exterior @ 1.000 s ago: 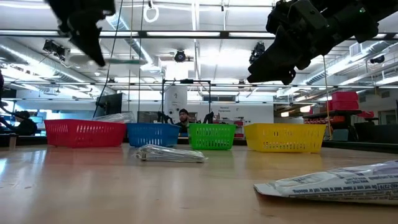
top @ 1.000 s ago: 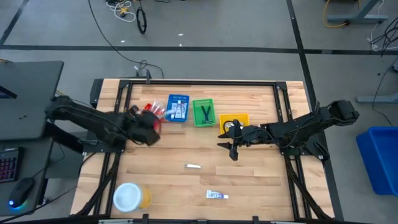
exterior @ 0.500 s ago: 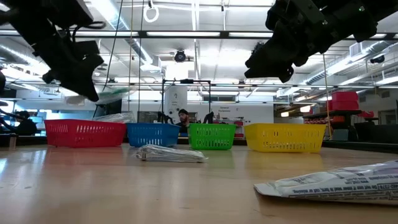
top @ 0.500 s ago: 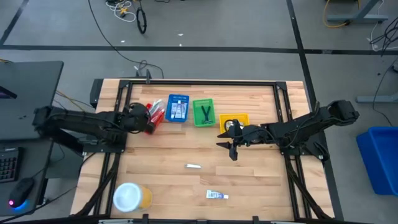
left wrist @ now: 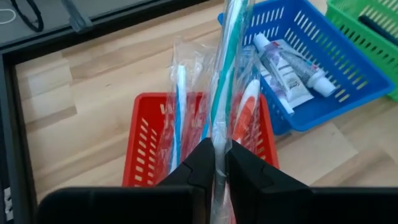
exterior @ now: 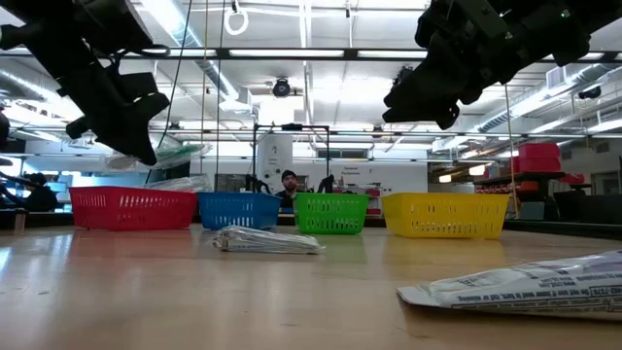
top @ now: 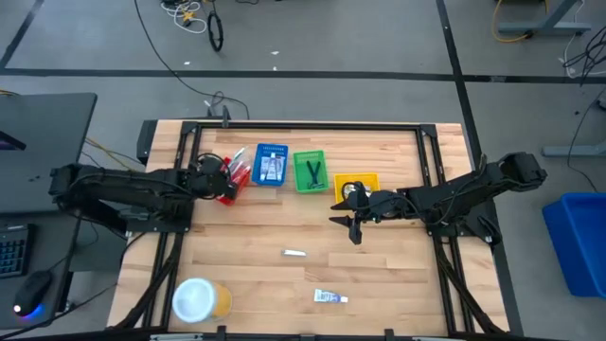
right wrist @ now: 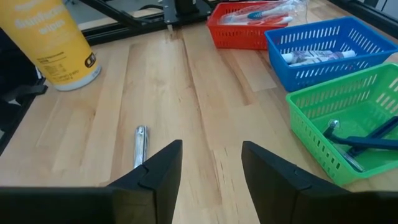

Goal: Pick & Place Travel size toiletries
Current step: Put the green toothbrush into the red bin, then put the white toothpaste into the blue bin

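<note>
My left gripper [top: 216,180] is shut on a clear-wrapped teal toothbrush [left wrist: 227,68] above the red bin [left wrist: 140,155], which holds other wrapped toothbrushes [left wrist: 179,106]. In the low view the left gripper [exterior: 131,126] hangs above the red bin [exterior: 133,208]. My right gripper [top: 355,224] is open and hovers over the table in front of the yellow bin [top: 365,180], touching nothing. A silvery tube [right wrist: 140,143] lies flat on the wood ahead of the right gripper [right wrist: 211,155]. Another small tube [top: 329,297] lies nearer the table's near edge. My left gripper pinches the wrapped toothbrush between its two fingers at one end of the clear wrapper [left wrist: 221,140]. The fingers lie along its length. The toothbrush sticks out ahead of them over the red bin, lifted clear, nearly level in the low view [exterior: 167,153].
Blue bin [top: 272,164] with tubes, green bin [top: 310,170] with dark sticks and the yellow bin stand in a row by the far edge. A white-lidded yellow jar [top: 199,300] stands at the near left corner. Bare wood lies between the bins and the two loose tubes.
My left gripper has moved toward the table's far left and come down toward the red bin, carrying the wrapped toothbrush with it, most of the way in the first half second. Its fingers stay shut on the wrapper.
</note>
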